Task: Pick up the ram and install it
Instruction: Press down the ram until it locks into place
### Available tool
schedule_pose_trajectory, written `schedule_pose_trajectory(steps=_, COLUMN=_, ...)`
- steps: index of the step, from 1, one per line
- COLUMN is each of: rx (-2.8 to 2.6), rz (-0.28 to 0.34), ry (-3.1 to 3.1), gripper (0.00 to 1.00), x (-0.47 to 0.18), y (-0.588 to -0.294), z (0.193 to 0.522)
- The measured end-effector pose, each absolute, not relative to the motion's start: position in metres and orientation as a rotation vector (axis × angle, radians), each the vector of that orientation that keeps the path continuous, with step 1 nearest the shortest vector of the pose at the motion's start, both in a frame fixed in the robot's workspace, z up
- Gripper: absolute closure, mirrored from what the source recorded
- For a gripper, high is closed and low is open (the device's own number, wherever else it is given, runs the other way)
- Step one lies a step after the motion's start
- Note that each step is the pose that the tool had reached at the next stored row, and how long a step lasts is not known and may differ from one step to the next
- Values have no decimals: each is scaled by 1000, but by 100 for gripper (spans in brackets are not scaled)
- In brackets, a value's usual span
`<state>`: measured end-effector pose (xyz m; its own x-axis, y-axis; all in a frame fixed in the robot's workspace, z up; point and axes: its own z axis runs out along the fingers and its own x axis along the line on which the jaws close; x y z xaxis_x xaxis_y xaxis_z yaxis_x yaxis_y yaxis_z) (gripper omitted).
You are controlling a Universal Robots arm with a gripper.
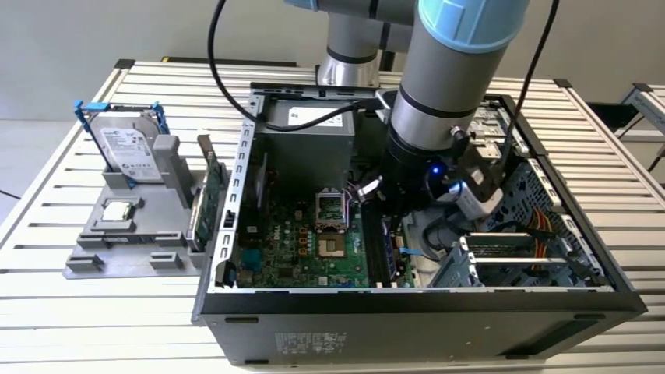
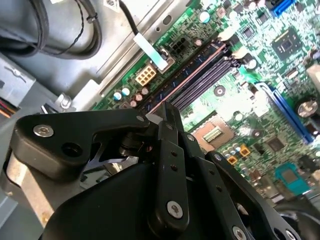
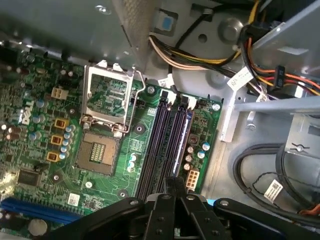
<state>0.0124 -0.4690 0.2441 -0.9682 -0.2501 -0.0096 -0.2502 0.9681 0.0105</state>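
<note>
I'm pinching my gripper point(image 2: 162, 114) together on the ram point(image 2: 187, 75), fingers pressed on its near end, or so I'm reading that thin edge running out from the tips. I'm judging this as the install step: the stick is standing edge-on along the outermost of the memory slots point(image 3: 161, 145), near the motherboard's edge. Seating it is calling for a square, straight press. Beyond, the motherboard point(image 3: 45, 115) is lying flat inside the open computer case point(image 1: 416, 315).

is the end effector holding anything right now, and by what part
Apparently the ram, pinched by its thin upper edge in the end effector, over the memory slots.
</note>
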Motion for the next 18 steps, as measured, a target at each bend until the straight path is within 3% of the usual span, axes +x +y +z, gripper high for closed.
schedule_pose_trajectory(steps=18, rx=-764, rz=20, ry=3040, gripper=100, x=12, y=-468, z=244)
